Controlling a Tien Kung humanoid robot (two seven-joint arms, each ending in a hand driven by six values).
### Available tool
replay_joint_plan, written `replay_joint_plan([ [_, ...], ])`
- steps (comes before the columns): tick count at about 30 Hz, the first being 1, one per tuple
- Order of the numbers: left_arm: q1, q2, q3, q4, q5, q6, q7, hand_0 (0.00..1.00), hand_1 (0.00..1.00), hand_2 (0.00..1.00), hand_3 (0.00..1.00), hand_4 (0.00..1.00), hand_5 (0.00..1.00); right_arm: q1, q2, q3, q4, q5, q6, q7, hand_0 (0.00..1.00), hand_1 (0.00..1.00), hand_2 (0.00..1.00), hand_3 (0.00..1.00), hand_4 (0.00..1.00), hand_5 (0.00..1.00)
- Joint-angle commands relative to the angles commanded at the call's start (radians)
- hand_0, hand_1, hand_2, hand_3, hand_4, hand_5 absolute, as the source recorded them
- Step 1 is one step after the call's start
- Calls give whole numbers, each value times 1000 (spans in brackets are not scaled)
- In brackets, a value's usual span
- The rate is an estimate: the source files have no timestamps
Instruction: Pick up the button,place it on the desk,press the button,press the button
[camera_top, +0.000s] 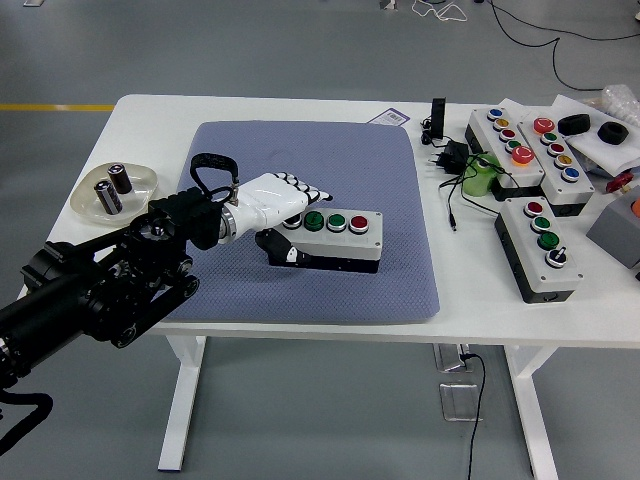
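1 left hand (272, 200) is open at the button box (330, 240) on the mat (390, 170).

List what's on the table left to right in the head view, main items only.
Dish holding batteries → left hand on the button box, both over the blue mat → black power adapter → green bottle → cluster of other button boxes at the right edge.

Floor (300, 50): grey, smooth, with a yellow line at the left edge
Table (300, 335): white top on white legs
Mat (310, 160): blue-grey, textured, lying on the table top
Cables (560, 40): black and white, lying on the floor at top right
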Motion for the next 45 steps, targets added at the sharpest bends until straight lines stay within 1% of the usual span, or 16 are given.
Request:
replay_joint_plan([
  [3, 28, 17, -85, -83, 4, -54, 19, 970, 978, 998, 998, 875, 5, 0, 0, 3, 0, -2, 0, 1, 658, 575, 610, 649, 283, 282],
  [4, 34, 20, -112, -111, 6, -64, 25, 969, 973, 998, 998, 871, 37, 0, 0, 4, 0, -3, 0, 1, 657, 575, 610, 649, 283, 281],
  [9, 75, 35, -214, -280, 27, -25, 113, 969, 973, 998, 998, 871, 37, 0, 0, 6, 0, -4, 0, 1, 657, 575, 610, 649, 283, 281],
  [10, 79, 37, -222, -312, 29, -14, 135, 580, 531, 571, 967, 590, 2, 0, 0, 9, 0, -7, 0, 0, 658, 575, 610, 649, 283, 281],
  [12, 84, 40, -231, -352, 38, -12, 158, 580, 531, 571, 967, 590, 2, 0, 0, 10, 0, -9, 0, -1, 658, 575, 610, 649, 283, 281],
  [15, 90, 40, -244, -418, 91, -34, 215, 580, 531, 571, 967, 590, 2, 0, 1, 8, 0, -6, -1, -1, 658, 575, 610, 649, 283, 281],
  [16, 92, 40, -246, -438, 87, -49, 234, 338, 276, 301, 948, 644, 2, 0, 1, 9, 0, -8, -1, -1, 656, 575, 610, 649, 282, 282],
  [19, 92, 40, -241, -475, 46, -108, 264, 338, 276, 301, 948, 644, 2, 1, 1, 10, 0, -7, -1, -1, 656, 575, 610, 649, 282, 282],
  [21, 91, 37, -229, -484, -5, -158, 288, 338, 276, 301, 948, 644, 2, 2, 1, 9, 0, -6, -1, -1, 656, 575, 610, 649, 282, 282],
  [22, 89, 34, -219, -481, -25, -176, 299, 113, 89, 123, 920, 594, 2, 2, 1, 9, 0, -6, -1, -1, 657, 575, 610, 649, 282, 281],
  [27, 83, 15, -185, -460, -56, -226, 346, 113, 89, 123, 920, 594, 2, 2, 1, 8, 0, -5, -1, -1, 657, 575, 610, 649, 282, 281],
  [28, 81, 11, -176, -454, -61, -247, 360, 51, 26, 84, 910, 566, 2, 2, 1, 8, 0, -7, -1, -2, 656, 575, 610, 649, 283, 283],
  [30, 76, 3, -160, -439, -70, -279, 377, 51, 26, 84, 910, 566, 2, 3, 1, 9, 0, -8, -1, -2, 656, 575, 610, 649, 283, 283],
  [33, 70, -11, -141, -406, -102, -289, 393, 51, 26, 84, 910, 566, 2, 2, 1, 7, 0, -6, -1, -1, 656, 575, 610, 649, 283, 283],
  [35, 67, -16, -131, -392, -112, -294, 396, 20, 2, 61, 873, 549, 2, 2, 0, 7, 0, -6, -1, -1, 657, 575, 610, 649, 282, 282],
  [45, 51, -46, -64, -360, -137, -288, 394, 18, 2, 57, 858, 540, 2, 1, -1, 5, 0, -6, 0, -1, 656, 575, 609, 649, 282, 282],
])
